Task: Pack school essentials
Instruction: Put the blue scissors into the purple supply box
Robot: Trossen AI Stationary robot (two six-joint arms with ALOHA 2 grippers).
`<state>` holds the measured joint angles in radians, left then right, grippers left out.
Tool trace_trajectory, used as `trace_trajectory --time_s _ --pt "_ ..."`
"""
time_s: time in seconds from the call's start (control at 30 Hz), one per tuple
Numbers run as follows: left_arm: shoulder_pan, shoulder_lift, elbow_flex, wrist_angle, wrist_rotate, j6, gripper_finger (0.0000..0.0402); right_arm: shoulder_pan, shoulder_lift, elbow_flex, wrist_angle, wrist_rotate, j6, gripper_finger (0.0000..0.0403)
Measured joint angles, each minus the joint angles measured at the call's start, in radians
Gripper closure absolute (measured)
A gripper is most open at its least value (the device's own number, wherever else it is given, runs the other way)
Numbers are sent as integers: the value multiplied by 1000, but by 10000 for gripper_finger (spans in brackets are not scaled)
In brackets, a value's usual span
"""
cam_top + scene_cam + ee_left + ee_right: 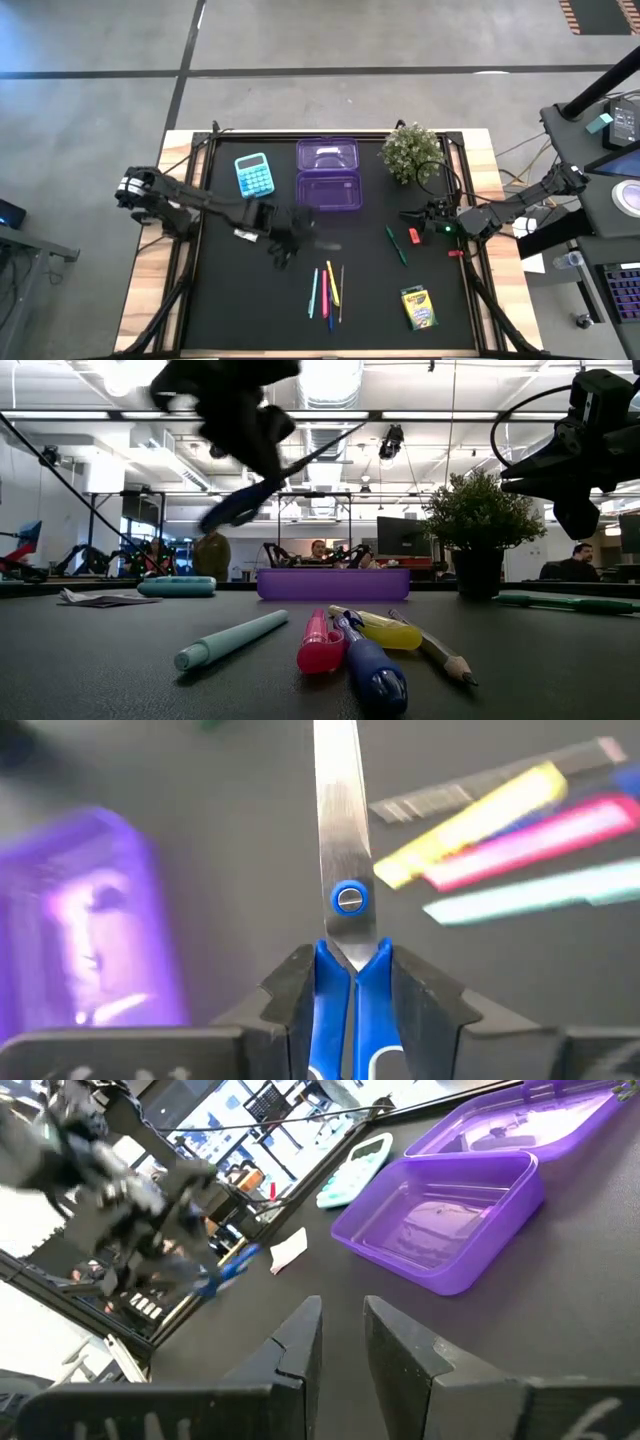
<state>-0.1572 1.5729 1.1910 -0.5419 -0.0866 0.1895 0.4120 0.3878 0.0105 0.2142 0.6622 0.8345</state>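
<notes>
Left gripper (350, 1010) is clamped on the blue-handled scissors (340, 870), carried in the air just short of the open purple case (328, 190). Right gripper (340, 1340) waits near the potted plant (412, 152), fingers slightly parted and holding nothing. The case looks empty, so packing appears barely begun. Outstanding on the mat: the cluster of pens and pencils (327, 288), the green marker (396, 245), the small red block (414, 236), the crayon box (419, 308) and the small white packet (243, 235)
</notes>
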Motion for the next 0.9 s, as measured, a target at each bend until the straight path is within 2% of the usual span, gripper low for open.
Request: trace_trajectory --time_s 0.23,0.43,0.7,0.9 --pt "191 -1 12 248 -2 36 311 0 0 0 0 0 0 335" --pt "316 14 7 351 -4 37 311 0 0 0 0 0 0 335" --pt "413 101 -9 426 -4 35 311 0 0 0 0 0 0 335" --pt "438 199 -6 474 -3 34 311 0 5 0 1 -7 -4 335"
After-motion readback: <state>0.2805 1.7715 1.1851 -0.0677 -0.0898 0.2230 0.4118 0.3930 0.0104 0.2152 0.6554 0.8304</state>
